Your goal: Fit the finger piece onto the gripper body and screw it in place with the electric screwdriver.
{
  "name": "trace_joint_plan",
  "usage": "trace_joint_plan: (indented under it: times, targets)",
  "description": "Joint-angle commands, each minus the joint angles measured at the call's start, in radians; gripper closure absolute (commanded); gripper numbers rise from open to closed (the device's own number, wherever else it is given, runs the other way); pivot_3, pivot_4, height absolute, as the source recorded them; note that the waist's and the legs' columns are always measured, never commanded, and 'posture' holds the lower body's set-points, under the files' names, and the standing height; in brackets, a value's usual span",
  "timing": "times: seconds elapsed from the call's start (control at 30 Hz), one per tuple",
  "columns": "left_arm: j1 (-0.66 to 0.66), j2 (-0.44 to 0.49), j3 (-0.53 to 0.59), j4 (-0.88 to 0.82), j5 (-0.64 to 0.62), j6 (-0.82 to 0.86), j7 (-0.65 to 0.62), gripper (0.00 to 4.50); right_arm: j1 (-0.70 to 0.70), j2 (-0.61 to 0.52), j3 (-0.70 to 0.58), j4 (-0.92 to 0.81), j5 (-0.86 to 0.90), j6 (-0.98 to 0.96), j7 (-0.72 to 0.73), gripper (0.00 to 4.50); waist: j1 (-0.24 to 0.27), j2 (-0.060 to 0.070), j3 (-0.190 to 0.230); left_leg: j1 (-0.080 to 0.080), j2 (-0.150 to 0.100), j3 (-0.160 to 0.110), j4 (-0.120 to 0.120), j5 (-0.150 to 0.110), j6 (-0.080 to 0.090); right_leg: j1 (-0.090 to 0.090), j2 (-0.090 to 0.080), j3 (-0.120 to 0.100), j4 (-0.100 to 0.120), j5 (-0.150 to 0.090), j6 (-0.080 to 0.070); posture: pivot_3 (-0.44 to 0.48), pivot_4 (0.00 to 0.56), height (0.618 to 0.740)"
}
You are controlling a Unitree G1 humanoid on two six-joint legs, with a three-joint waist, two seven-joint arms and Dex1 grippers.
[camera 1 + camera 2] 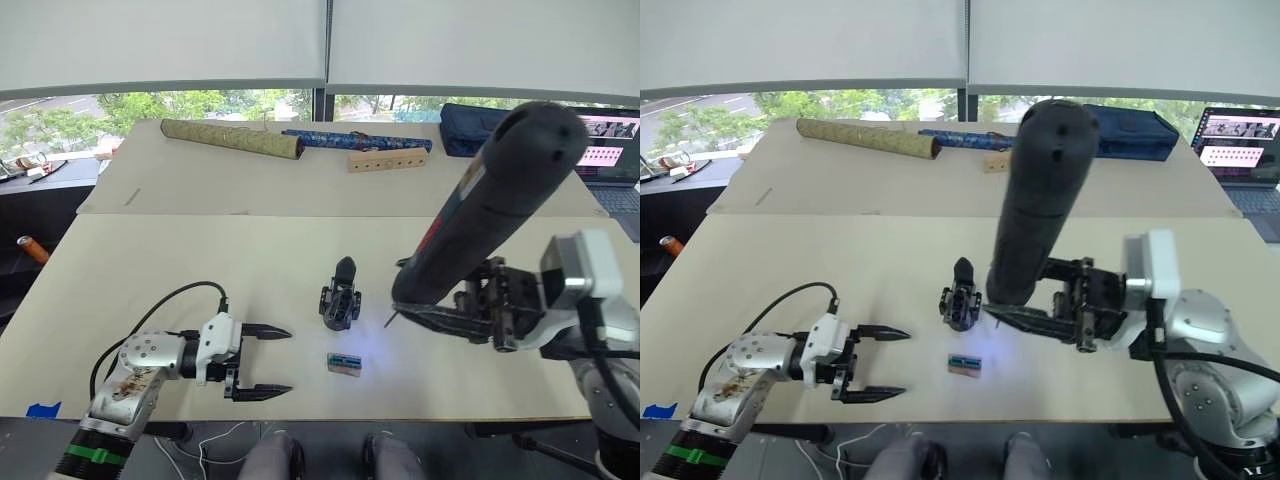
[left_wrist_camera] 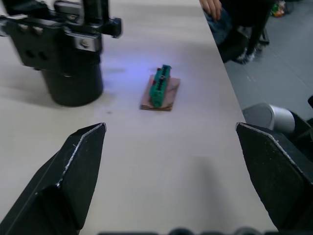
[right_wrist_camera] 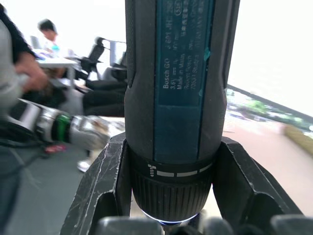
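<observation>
Standing upright near the middle of the table [image 1: 150, 290], the gripper body [image 1: 340, 303] shows a black pointed finger rising from its top; whether this is the finger piece already fitted cannot be told from these views. Just beside it, toward the robot's right, the electric screwdriver [image 1: 480, 205] is held tilted, its thin bit at the lower end close to the body and a bluish glow on the table beneath. The right pincer [image 3: 171, 196] is clamped around the screwdriver's collar, one black finger on each side. A small wooden block with a green top [image 1: 344, 363] lies near the front edge, apart from the body. The left pincer [image 1: 262, 361] moves low over the table well to the robot's left, spread wide and holding nothing.

Judgement: the screwing step appears to be in hand, with the bit not yet shown seated. The next move calls for aligning the bit with the screw head on the body, probably with the left pincer steadying it.
</observation>
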Motion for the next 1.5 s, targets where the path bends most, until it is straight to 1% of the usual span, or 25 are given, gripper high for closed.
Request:
trace_joint_plan:
  times: [0.03,0.2,0.37,0.53,0.93,1.5]
  targets:
    - [-0.023,-0.019,-0.024,-0.011,0.035,-0.012,0.043,0.01,-0.028,0.035,0.045,-0.035,-0.002,-0.019,-0.023,2.6,-0.001,0.0,0.0,0.0,0.0,0.0,0.0,0.0,0.0,0.0,0.0,0.0,0.0,0.0,0.0,0.0,0.15,0.74]
    - [-0.017,-0.037,-0.077,0.0,0.072,-0.047,0.05,0.01,-0.012,0.08,0.11,0.0,-0.06,-0.063,0.021,2.6,0.0,0.0,0.0,0.0,0.0,0.0,0.0,0.0,0.0,0.0,0.001,0.0,0.0,0.0,0.0,0.0,0.15,0.74]
    - [-0.031,-0.064,-0.104,0.019,0.088,-0.046,0.074,0.01,-0.014,0.103,0.154,0.033,-0.121,-0.099,0.062,2.6,-0.001,0.0,0.0,-0.001,0.0,0.0,0.001,0.0,0.0,0.0,0.002,0.0,0.0,0.0,0.0,0.0,0.15,0.74]
    - [-0.031,-0.071,-0.124,0.022,0.095,-0.042,0.077,0.01,-0.011,0.123,0.19,0.079,-0.17,-0.121,0.081,2.6,-0.001,0.0,0.0,0.0,0.001,0.0,0.001,0.0,0.0,0.0,0.003,0.001,0.0,0.0,0.0,0.0,0.15,0.74]
    - [-0.006,-0.06,-0.13,0.009,0.108,-0.018,0.126,0.01,-0.039,0.157,0.233,0.134,-0.244,-0.153,0.111,2.6,-0.001,0.0,0.0,0.0,0.001,0.0,0.001,0.0,0.0,0.0,0.003,0.001,0.001,0.0,0.0,0.0,0.15,0.74]
    - [-0.017,-0.054,-0.126,0.035,0.115,-0.024,0.124,0.01,-0.037,0.183,0.257,0.215,-0.306,-0.228,0.157,2.6,-0.001,0.0,0.0,0.002,0.001,0.0,0.001,0.001,-0.001,0.001,0.004,0.002,0.002,0.0,0.0,0.0,0.15,0.74]
